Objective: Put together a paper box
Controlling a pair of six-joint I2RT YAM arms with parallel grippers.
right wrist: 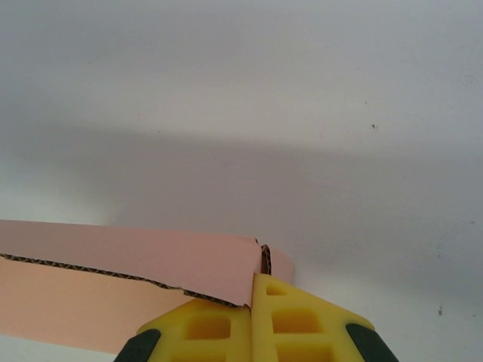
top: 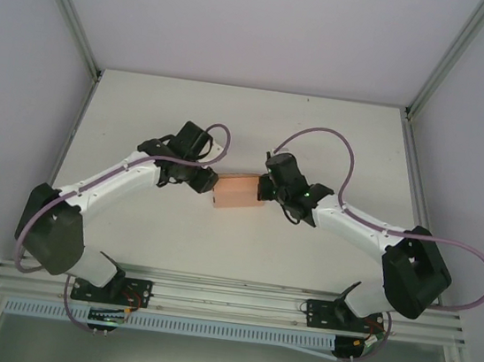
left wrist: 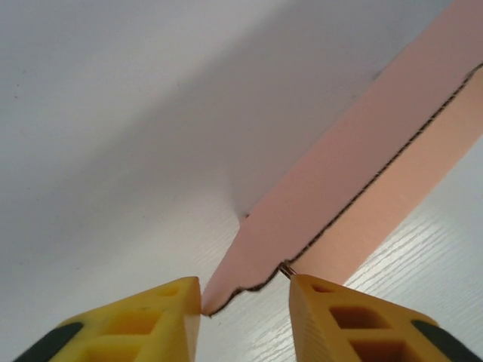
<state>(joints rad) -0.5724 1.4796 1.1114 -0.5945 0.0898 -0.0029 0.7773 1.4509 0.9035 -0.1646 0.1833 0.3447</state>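
Observation:
The salmon-pink paper box [top: 239,191] sits at the middle of the table between both grippers. My left gripper [top: 202,178] is at its left end. In the left wrist view the gripper [left wrist: 245,294] is open, and a pink flap of the box [left wrist: 339,181] reaches into the gap, its torn-looking edge touching the left yellow finger's [left wrist: 162,317] tip. My right gripper [top: 265,189] is at the box's right end. In the right wrist view it [right wrist: 253,283] is shut on a corner wall of the box [right wrist: 151,256], with corrugated edge showing between the yellow pads.
The white table [top: 232,117] is enclosed by pale side walls with metal corner posts [top: 69,6]. An aluminium rail [top: 227,297] carrying the arm bases runs along the near edge. Purple cables [top: 323,138] loop above each wrist.

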